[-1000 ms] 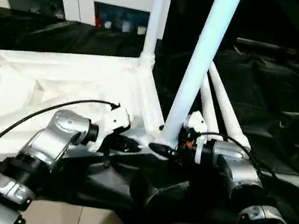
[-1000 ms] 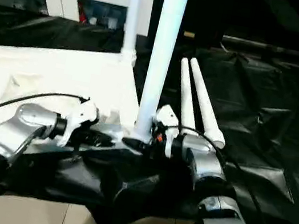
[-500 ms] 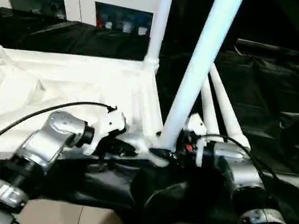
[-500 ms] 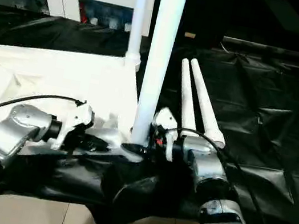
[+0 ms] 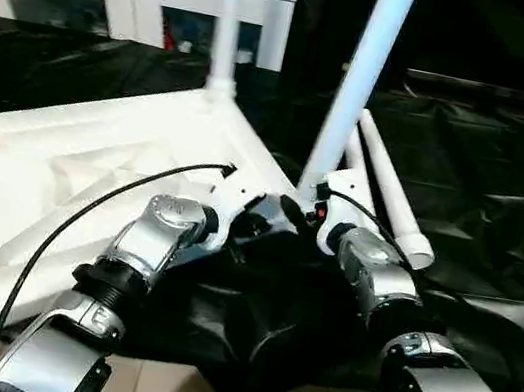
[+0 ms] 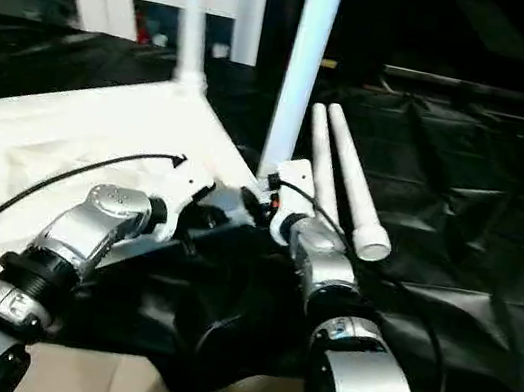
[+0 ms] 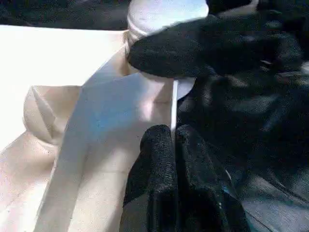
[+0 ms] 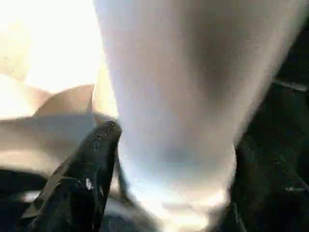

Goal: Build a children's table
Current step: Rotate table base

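Upside down on the black-draped surface point(image 5: 505, 198): the children's table point(image 5: 63, 171), ribbed underside up. Already upright in the corner sockets: a far leg point(image 5: 225, 17) and a near leg point(image 5: 363, 82). Lying side by side on the cloth just right of the top: two loose legs point(image 5: 394, 194), not fitted yet.

Right tool point(image 5: 303, 206) wrapped around the very base of the near leg, one black finger point(image 8: 91, 159) pressed against it, so grasping it by the look of things. Left tool point(image 7: 173, 133) clenched, fingers pinched together on the thin rim of the top right by that corner socket point(image 7: 164, 72).

Biggest worries from here, just guessing:
- Gripping that low on such a long leg means little control over the upper end. Any sideways nudge could lean it and jam or pop it in the socket.
- Could be only half seated. Can't tell from these views. Letting go too soon might tip it onto the loose legs.
- Bracing with a pinch on a smooth rim looks slippy. Might skid the whole top across the cloth while pushing the leg home.
- Also worth watching: cable point(image 5: 86, 216) over the left forearm snagging on the edge of the top.

No brands, labels or readable writing anywhere.
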Available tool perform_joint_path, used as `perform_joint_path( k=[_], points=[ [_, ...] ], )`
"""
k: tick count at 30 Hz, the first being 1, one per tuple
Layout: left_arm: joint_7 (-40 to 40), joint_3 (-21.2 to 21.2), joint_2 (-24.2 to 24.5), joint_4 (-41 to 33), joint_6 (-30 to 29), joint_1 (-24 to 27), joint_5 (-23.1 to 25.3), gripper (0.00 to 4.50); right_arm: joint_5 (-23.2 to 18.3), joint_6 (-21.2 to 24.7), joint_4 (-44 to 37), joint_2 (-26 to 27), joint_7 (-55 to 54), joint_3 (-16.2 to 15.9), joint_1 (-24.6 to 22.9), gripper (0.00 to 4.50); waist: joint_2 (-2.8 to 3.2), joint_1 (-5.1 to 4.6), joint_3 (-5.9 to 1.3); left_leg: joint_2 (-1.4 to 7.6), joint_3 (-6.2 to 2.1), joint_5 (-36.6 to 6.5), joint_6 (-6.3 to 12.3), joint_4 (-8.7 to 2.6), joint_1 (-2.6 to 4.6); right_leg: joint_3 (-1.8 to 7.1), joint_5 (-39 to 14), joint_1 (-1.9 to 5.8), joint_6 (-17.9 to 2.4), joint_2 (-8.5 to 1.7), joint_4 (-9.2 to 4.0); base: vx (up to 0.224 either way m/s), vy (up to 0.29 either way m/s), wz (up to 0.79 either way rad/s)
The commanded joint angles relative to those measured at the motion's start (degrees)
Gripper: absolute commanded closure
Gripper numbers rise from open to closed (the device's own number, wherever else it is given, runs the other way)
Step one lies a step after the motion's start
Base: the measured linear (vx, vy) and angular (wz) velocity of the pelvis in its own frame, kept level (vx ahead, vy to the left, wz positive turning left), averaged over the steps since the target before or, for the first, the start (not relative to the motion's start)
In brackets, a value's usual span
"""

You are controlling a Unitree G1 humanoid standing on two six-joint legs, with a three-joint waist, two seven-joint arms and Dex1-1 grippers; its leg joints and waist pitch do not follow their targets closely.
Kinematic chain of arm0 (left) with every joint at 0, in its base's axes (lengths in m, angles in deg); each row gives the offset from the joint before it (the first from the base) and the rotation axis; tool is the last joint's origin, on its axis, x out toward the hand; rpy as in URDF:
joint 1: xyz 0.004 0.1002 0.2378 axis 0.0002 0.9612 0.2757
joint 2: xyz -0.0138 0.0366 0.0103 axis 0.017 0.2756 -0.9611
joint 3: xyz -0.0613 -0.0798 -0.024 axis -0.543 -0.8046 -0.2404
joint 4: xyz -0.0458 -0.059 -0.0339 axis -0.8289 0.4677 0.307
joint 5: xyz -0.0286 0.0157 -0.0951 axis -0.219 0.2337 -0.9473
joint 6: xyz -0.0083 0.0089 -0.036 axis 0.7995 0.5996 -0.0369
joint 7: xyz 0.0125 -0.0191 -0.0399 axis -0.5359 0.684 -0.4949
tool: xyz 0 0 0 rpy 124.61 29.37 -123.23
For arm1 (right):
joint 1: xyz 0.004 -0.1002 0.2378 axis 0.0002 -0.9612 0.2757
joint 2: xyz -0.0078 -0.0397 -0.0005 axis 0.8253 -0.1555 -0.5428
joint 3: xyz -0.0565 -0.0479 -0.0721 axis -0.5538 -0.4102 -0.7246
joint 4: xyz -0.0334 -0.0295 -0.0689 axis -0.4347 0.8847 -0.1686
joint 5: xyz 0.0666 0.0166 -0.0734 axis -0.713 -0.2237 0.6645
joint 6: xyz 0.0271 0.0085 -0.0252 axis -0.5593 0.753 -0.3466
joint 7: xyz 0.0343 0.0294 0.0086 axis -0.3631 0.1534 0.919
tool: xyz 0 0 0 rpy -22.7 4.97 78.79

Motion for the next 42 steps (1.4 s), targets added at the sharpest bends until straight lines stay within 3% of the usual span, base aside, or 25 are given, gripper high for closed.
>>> perform_joint_path(
  k=[1,7,10,13,14,16,17,18,19,20,21,22,25,27,28,29,31,32,33,34,35,36,38,40,42],
  points=[
    [3.1,-0.1,-1.5,0.7,1.6,-1.7,0.0,4.50,1.4,1.1,3.2,4.5,1.8,-3.5,-1.5,0.98,0.15,-0.06,-3.28,0.46,-0.03,-14.7,0.19,-3.66,0.58,1.92,-10.5,2.25,-10.6,-2.44,-4.79,0.000,0.000,0.00],
    [5.1,-0.8,-2.3,2.8,3.1,-2.3,-0.3,4.50,0.0,-2.7,0.5,2.7,-2.6,-0.9,-2.0,0.98,0.05,-0.31,-3.09,0.49,0.00,-17.2,0.14,-3.78,0.75,2.01,-13.9,2.10,-10.5,-2.62,-5.23,0.000,0.000,0.00],
    [9.0,-2.5,-3.1,5.6,5.3,-3.7,-0.4,4.50,0.6,-2.8,-2.3,1.4,-3.0,-0.8,-3.4,0.98,-0.19,-0.08,-3.10,0.45,0.02,-17.0,0.09,-3.79,0.68,2.05,-14.3,2.14,-9.2,-2.43,-5.40,0.000,0.000,0.00],
    [13.5,-4.1,-3.8,8.9,9.1,-5.6,-0.2,4.50,0.7,-1.6,-6.2,0.7,-3.5,-0.7,-5.6,0.98,-0.23,-0.16,-3.50,0.35,-0.07,-13.3,1.02,-3.50,0.30,1.96,-8.7,2.55,-9.7,-2.38,-4.79,0.000,0.000,0.00],
    [14.8,-5.1,-4.2,10.7,11.6,-6.9,-0.7,4.22,1.0,-0.4,-10.3,0.3,-3.8,-1.2,-7.7,0.94,0.18,-0.08,-3.80,0.30,-0.06,-10.6,1.80,-3.17,0.32,1.92,-3.8,2.58,-10.4,-2.23,-4.45,0.000,0.000,0.00],
    [15.1,-5.8,-4.5,11.0,12.9,-7.5,-1.4,4.05,1.5,0.2,-12.5,0.4,-3.8,-2.1,-8.9,0.91,-0.04,0.05,-4.14,0.20,-0.13,-5.6,3.36,-2.69,0.00,1.73,4.9,3.03,-12.1,-2.12,-3.47,0.000,0.000,0.00],
    [15.4,-5.8,-4.5,11.0,13.5,-7.7,-1.3,3.87,1.7,0.5,-13.2,0.5,-3.9,-2.5,-9.3,0.91,0.31,0.17,-4.33,0.20,-0.15,-3.4,4.25,-2.43,0.01,1.61,9.1,3.04,-13.3,-2.09,-3.13,0.000,0.000,0.00],
    [16.2,-5.5,-4.2,11.1,14.2,-7.9,-0.8,3.87,2.1,0.6,-13.6,0.7,-4.1,-3.0,-9.6,0.91,0.77,0.18,-4.43,0.19,-0.20,-2.9,4.45,-2.31,0.00,1.56,10.7,3.01,-13.8,-2.08,-2.87,0.000,0.000,0.00],
    [16.6,-5.5,-4.1,11.1,14.4,-7.9,-0.6,3.81,2.2,0.6,-13.6,0.8,-4.2,-3.1,-9.6,0.91,0.53,-0.03,-4.36,0.14,-0.06,-3.5,5.13,-2.23,0.08,1.49,12.4,3.05,-14.8,-1.98,-2.88,0.000,0.000,0.00],
    [18.6,-5.1,-3.5,10.8,15.3,-8.1,0.6,3.81,2.4,0.5,-13.6,1.0,-4.4,-3.5,-9.6,0.91,1.13,0.04,-4.31,0.15,-0.11,-4.2,5.07,-2.25,0.13,1.47,12.0,2.97,-14.9,-2.03,-2.90,0.000,0.000,0.00],
    [19.9,-4.9,-2.9,10.5,15.6,-8.2,1.3,3.67,2.6,0.5,-13.4,1.2,-4.4,-3.7,-9.5,0.91,1.04,-0.09,-4.19,0.21,-0.07,-5.9,4.93,-2.35,0.20,1.51,10.5,3.03,-14.8,-2.16,-3.14,0.000,0.000,0.00],
    [24.0,-5.5,-0.3,6.9,15.2,-8.1,3.5,3.56,3.5,0.6,-12.7,1.7,-4.3,-4.6,-9.1,0.91,1.40,-0.07,-4.20,0.38,-0.16,-6.9,4.67,-2.46,0.32,1.48,9.6,2.99,-14.6,-2.17,-3.21,0.000,0.000,0.00],
    [24.2,-7.4,2.9,-0.7,11.3,-6.4,4.1,3.56,3.8,0.7,-11.7,2.1,-4.5,-4.9,-8.3,0.91,0.60,-0.48,-3.96,0.68,-0.16,-8.3,3.74,-2.74,0.20,1.43,5.3,3.20,-14.5,-2.53,-3.34,0.000,0.000,0.00],
    [20.9,-9.4,7.9,-13.1,4.2,-2.3,5.3,3.56,3.5,1.6,-11.2,2.5,-4.8,-5.0,-7.3,0.91,1.00,-0.51,-3.65,0.88,0.05,-8.5,2.92,-2.82,0.46,1.53,1.6,2.66,-14.7,-2.41,-3.43,0.000,0.000,0.00],
    [20.0,-10.3,9.3,-16.5,2.0,-0.9,5.3,3.56,3.5,2.1,-11.4,2.6,-4.8,-5.1,-7.2,0.91,-0.24,-0.62,-3.57,1.00,0.23,-8.6,2.94,-2.89,0.56,1.58,0.8,2.66,-14.5,-2.33,-3.56,0.000,0.000,0.00],
    [18.6,-11.7,11.0,-21.1,-1.4,0.9,5.2,3.56,3.4,2.3,-11.1,2.7,-4.8,-5.0,-6.7,0.91,0.25,-0.25,-3.52,1.03,0.10,-8.4,2.56,-3.02,0.49,1.59,-1.2,2.71,-14.2,-2.55,-3.30,0.000,0.000,0.00],
    [18.6,-11.7,11.0,-21.1,-1.4,0.9,5.2,3.56,3.4,2.3,-11.1,2.7,-4.8,-5.0,-6.7,0.91,0.35,-0.41,-3.25,0.96,0.28,-8.7,1.75,-3.14,0.61,1.68,-2.5,2.20,-13.4,-2.19,-3.50,0.000,0.000,0.00],
    [11.7,-15.0,18.7,-36.6,-12.8,8.7,6.5,3.56,3.3,2.1,-8.3,3.5,-4.7,-4.8,-4.5,0.91,-1.63,-0.23,-3.47,1.51,0.30,-9.3,1.15,-3.12,0.98,1.64,-3.1,2.44,-13.3,-2.76,-3.19,0.000,0.000,0.00],
    [10.1,-15.5,20.4,-39.6,-15.0,10.5,7.0,3.56,3.3,2.0,-7.8,3.7,-4.7,-4.9,-4.1,0.91,-2.43,-0.78,-2.94,1.19,0.10,-8.5,1.56,-3.70,-0.41,1.46,-5.9,2.84,-12.0,-2.73,-2.88,0.000,0.000,0.00],
    [10.0,-15.4,21.7,-41.4,-16.6,11.6,6.6,3.56,3.3,1.9,-7.5,3.8,-4.7,-5.0,-3.9,0.91,-1.29,-0.51,-2.98,1.28,-0.01,-9.2,0.82,-3.76,0.20,1.49,-7.3,2.48,-11.4,-2.78,-2.97,0.000,0.000,0.00],
    [9.6,-15.7,23.4,-43.4,-18.6,13.1,7.0,3.56,3.3,1.8,-6.9,3.9,-4.8,-5.0,-3.5,0.91,-0.66,-0.54,-2.97,1.38,0.40,-10.4,-0.38,-3.50,1.70,1.67,-5.9,1.04,-11.0,-2.14,-3.33,0.000,0.000,0.00],
    [8.5,-16.3,26.2,-46.2,-21.2,15.7,8.1,3.56,3.3,1.7,-6.1,4.3,-5.0,-4.9,-2.8,0.91,-2.27,-0.60,-2.73,1.30,0.48,-9.8,-1.24,-3.66,1.33,1.60,-3.5,1.37,-11.1,-1.70,-3.14,0.000,0.000,0.00],
    [7.3,-17.1,28.1,-47.9,-22.7,17.8,9.3,3.56,3.2,1.7,-5.5,4.6,-5.2,-4.8,-2.3,0.91,-2.53,-0.41,-2.74,1.13,0.46,-9.7,-2.07,-3.60,1.33,1.68,-2.1,1.42,-10.6,-1.78,-2.85,0.000,0.000,0.00],
    [6.6,-18.8,31.2,-51.3,-28.0,21.7,10.5,3.56,3.2,1.7,-3.8,5.1,-5.6,-4.5,-1.0,0.91,-3.69,-0.49,-2.62,1.11,0.43,-10.4,-2.64,-3.73,1.07,1.72,-2.5,1.58,-10.1,-1.89,-2.79,0.000,0.000,0.00],
    [6.4,-20.2,33.4,-53.2,-31.9,24.4,11.6,3.56,3.3,1.8,-3.0,5.5,-6.0,-4.5,-0.4,0.91,-4.01,-0.52,-2.47,1.06,0.39,-12.8,-3.59,-3.87,1.21,1.83,-5.0,1.38,-9.3,-1.95,-3.13,0.000,0.000,0.00]
  ],
)
